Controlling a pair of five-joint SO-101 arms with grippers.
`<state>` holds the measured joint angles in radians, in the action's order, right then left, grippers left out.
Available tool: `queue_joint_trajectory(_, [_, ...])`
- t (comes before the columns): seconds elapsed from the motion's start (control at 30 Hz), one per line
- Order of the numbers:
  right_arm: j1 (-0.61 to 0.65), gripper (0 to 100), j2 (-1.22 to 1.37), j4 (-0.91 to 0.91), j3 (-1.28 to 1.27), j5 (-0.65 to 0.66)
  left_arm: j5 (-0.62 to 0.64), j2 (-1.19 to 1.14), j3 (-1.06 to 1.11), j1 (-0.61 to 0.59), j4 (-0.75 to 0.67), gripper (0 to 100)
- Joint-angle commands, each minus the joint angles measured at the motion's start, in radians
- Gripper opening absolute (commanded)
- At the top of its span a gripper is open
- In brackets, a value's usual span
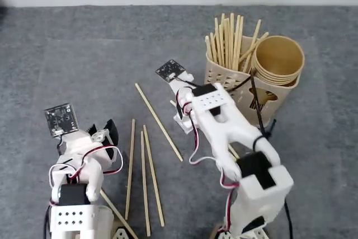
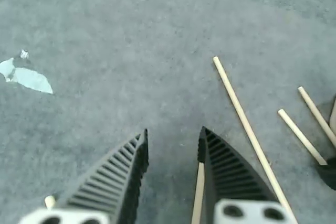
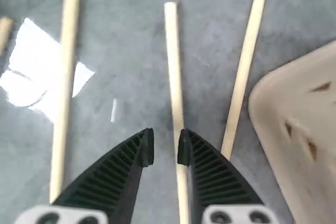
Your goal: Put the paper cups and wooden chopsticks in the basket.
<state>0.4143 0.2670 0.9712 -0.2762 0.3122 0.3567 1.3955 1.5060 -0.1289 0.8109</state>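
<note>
Just beside the basket, low over the grey table, my right gripper hangs with its jaws narrowly parted and nothing between them. What matters is the chopstick straight ahead. Its long axis runs the way my fingers point, not across them, and its near end slips under one finger rather than into the gap (so a plain squeeze would likely miss, I think). A small sideways shift should centre it before I come down. A second stick lies between it and the basket wall, and a third stick lies on the far side.

My left gripper sits well apart from the basket, jaws partly open and empty, with a loose stick close against one finger. For the chopstick ahead, the right arm is clearly nearer. The paper cups already stand nested in the basket, next to a sheaf of upright chopsticks.
</note>
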Motion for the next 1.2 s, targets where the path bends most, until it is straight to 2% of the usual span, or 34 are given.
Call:
queue_joint_trajectory(0.0, [-0.005, 9.5, 0.041, -0.018, 0.078, 0.008, 0.011, 0.020, 0.005, 0.000, -0.002, 15])
queue_joint_trajectory(0.2, [0.002, 8.2, 0.096, -0.010, 0.078, 0.008, 0.011, 0.020, 0.018, 0.000, -0.002, 15])
queue_joint_trajectory(0.3, [0.004, 0.1, 0.096, -0.008, 0.077, 0.008, 0.011, 0.020, 0.019, -0.002, 0.000, 15])
queue_joint_trajectory(0.57, [0.054, 0.8, 0.027, 0.137, 0.094, 0.000, 0.011, 0.020, 0.035, -0.002, -0.002, 15])
queue_joint_trajectory(0.87, [0.140, 0.8, -0.371, 0.351, 0.095, 0.000, 0.009, 0.020, 0.045, -0.002, -0.002, 15])
queue_joint_trajectory(1.17, [0.094, 0.8, -0.843, 0.364, 0.117, 0.000, 0.009, 0.020, 0.056, -0.002, -0.002, 15])
